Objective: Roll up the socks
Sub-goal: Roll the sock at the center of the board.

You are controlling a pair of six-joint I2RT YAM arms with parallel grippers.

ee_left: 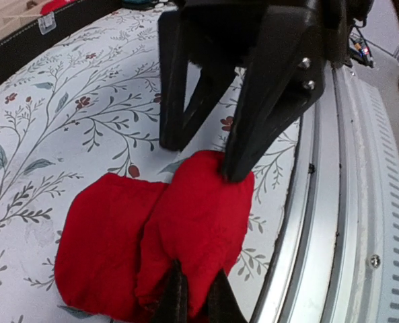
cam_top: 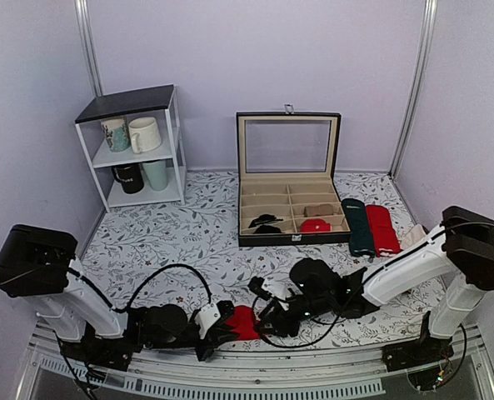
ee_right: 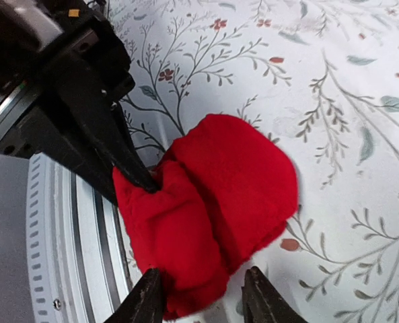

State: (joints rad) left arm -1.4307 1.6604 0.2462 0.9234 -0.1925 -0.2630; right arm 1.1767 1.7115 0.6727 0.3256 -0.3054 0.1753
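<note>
**Left gripper** (ee_left: pixel 196 286): low at the near edge of the table (cam_top: pixel 188 242). Fingers are drawn together, pinching a fold at the end of the socks.

**Socks** (ee_left: pixel 152 235): one compact red bundle lying between the two grippers, just beside the metal rail (ee_left: pixel 320 222).
- It shows two rounded lobes, one overlapping the other.
- No long leg lies out flat.
- The beige end is not visible, and whether it is rolled inside or underneath cannot be told.

**Right gripper** (ee_right: pixel 202 286): faces the left one across the bundle. Jaws are apart and straddle the bundle's end, and one fingertip (ee_left: pixel 229 171) presses into the upper lobe.

**Progress (judged):**
- The rolling looks largely done, since the length is gathered into a ball.
- What seems left is closing the roll so the outer layer holds it, then letting go.
- Whether it would hold if released now cannot be told.

**Surroundings:**
- Shelf (cam_top: pixel 138 104): far left, holding mugs (cam_top: pixel 144 133), well apart from the work.
- Box (cam_top: pixel 288 237): centre back, lid raised, with a few small dark, red and beige items in its compartments.
- Green sock (cam_top: pixel 361 227): just right of the box.
- Plain red sock (cam_top: pixel 383 229): lying alongside the green one.

**Obstructions (judged):**
- None of the back-row items intrudes.
- The crowding is local: both sets of fingers meet on one small bundle, and the rail is close enough that a nudge could push the roll onto it.
</note>
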